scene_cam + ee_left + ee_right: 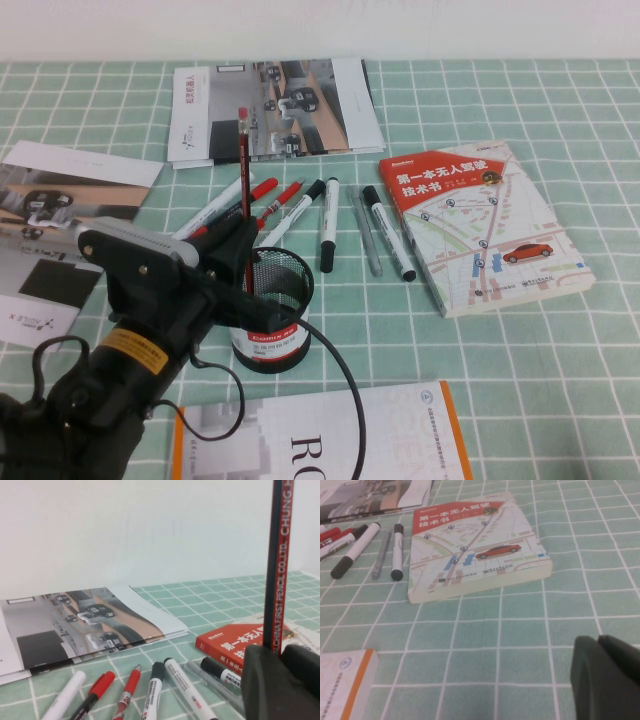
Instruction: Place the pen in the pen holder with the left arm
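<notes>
My left gripper (238,250) is shut on the pen (243,170), a thin dark-red pencil that stands upright. The pen's lower end reaches down into the mouth of the pen holder (272,325), a black mesh cup with a white and red label. The gripper sits at the holder's near-left rim. In the left wrist view the pen (278,565) rises straight up from between the black fingers (267,680) of the left gripper (282,655); the holder is hidden there. My right gripper (598,640) is shut and empty, low over bare cloth, and is out of the high view.
Several markers and pens (328,222) lie fanned out just behind the holder. A red-and-white map book (480,225) lies to the right. A brochure (270,105) lies at the back, leaflets (60,200) at the left, and an orange-edged book (330,440) at the front.
</notes>
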Available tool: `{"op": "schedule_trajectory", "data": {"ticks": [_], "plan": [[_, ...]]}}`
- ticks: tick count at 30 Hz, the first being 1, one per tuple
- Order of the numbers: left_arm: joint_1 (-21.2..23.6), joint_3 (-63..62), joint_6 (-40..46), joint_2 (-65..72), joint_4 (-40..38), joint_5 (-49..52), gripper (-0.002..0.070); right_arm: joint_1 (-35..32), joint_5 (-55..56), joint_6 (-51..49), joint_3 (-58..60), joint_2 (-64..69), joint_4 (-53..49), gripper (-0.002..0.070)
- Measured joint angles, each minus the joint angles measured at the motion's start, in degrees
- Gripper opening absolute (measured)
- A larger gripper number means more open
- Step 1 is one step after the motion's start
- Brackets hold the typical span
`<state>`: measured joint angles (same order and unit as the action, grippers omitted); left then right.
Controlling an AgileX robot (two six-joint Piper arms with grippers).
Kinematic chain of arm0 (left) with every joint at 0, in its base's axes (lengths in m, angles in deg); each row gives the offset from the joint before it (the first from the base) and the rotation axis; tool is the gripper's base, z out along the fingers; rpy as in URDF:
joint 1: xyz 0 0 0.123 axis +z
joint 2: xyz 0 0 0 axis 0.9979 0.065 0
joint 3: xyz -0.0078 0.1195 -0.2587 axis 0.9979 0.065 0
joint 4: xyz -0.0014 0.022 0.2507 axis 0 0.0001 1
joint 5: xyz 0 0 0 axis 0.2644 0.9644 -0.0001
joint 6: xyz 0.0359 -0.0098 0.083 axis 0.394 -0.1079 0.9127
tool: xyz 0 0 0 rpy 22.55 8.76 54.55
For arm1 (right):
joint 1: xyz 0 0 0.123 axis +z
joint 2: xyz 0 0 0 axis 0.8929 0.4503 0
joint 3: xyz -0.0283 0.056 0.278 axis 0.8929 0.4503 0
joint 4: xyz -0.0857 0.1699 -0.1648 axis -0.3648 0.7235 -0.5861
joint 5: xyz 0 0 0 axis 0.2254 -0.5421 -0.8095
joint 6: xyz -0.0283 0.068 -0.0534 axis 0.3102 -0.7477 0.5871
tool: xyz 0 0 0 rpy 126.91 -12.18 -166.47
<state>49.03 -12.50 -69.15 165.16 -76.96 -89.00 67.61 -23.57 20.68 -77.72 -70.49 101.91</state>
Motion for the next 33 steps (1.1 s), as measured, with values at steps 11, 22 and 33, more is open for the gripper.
{"op": "schedule_trajectory", "data": {"ticks": [11,22,33], "plan": [[0.0,0.0,1.8,0.5,-5.0,-0.2,0.0242,0.0,0.0,0.0,0.0,0.0,0.0,-0.002],[0.0,0.2,2.9,-1.8,-6.8,1.5,0.0239,0.0,0.0,0.0,0.0,0.0,0.0,-0.002],[0.0,0.7,7.4,-26.4,-7.2,28.7,0.0004,0.0,0.0,0.0,0.0,0.0,0.0,-0.002]]}}
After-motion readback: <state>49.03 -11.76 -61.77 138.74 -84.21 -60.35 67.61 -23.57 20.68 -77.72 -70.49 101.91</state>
